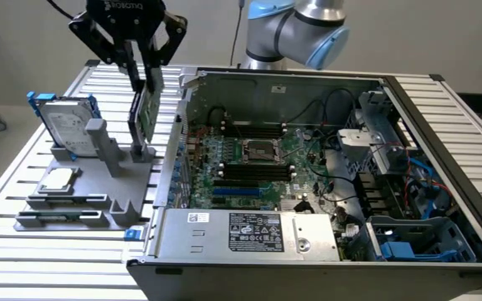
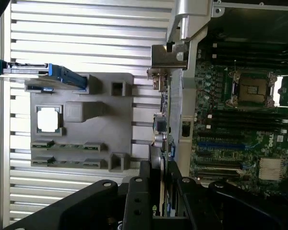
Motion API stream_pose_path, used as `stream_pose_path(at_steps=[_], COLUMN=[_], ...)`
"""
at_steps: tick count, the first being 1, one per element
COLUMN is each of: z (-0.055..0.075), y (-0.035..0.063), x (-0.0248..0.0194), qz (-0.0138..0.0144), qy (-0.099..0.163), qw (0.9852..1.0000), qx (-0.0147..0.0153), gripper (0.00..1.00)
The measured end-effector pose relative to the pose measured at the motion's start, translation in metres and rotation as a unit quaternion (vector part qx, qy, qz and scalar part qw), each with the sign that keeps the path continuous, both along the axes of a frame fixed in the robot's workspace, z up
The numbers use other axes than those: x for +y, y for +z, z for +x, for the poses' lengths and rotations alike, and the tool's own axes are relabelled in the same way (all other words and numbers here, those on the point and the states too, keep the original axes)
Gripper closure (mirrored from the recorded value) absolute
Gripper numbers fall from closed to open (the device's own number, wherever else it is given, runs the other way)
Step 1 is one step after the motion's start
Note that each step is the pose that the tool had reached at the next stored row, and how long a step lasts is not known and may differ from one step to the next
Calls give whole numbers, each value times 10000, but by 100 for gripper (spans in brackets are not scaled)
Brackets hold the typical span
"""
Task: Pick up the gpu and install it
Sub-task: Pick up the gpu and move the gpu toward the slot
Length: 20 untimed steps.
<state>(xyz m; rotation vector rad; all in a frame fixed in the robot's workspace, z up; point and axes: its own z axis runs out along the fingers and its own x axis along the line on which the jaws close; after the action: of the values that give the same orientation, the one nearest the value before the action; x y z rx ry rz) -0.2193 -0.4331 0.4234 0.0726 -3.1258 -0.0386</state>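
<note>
Gripper [image 1: 144,83] pinching top edge of gpu [image 1: 146,118]. Card hangs upright, edge-on, above gray holder's [image 1: 98,164] edge next to open PC case [image 1: 325,157], on slatted table [image 1: 32,257].

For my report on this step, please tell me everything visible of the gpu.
The gpu is a thin card: green circuit board on one face, black cover on the other, silver metal bracket at one end. It hangs upright over the grey holder, outside the open computer case. The hand clamps its top edge, one finger on each face. It does not touch the holder.
</note>
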Motion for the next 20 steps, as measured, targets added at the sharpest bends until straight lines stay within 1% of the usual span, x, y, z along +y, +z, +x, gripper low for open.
stream_pose_path(at_steps=[1, 3, 10, 14, 17, 20], z=[45, 135, 452, 621, 677, 698], y=[41, 75, 78, 26, -28, -83], x=[0, 0, 0, 0, 0, 0], qz=[-1, 1, -1, -1, 0, 0], qy=[0, -1, -1, -6, -43, -133], qw=[10000, 10000, 10000, 10000, 10000, 9999], qx=[4, 4, 5, 5, 5, 5], gripper=[74, 74, 74, 74, 74, 74])
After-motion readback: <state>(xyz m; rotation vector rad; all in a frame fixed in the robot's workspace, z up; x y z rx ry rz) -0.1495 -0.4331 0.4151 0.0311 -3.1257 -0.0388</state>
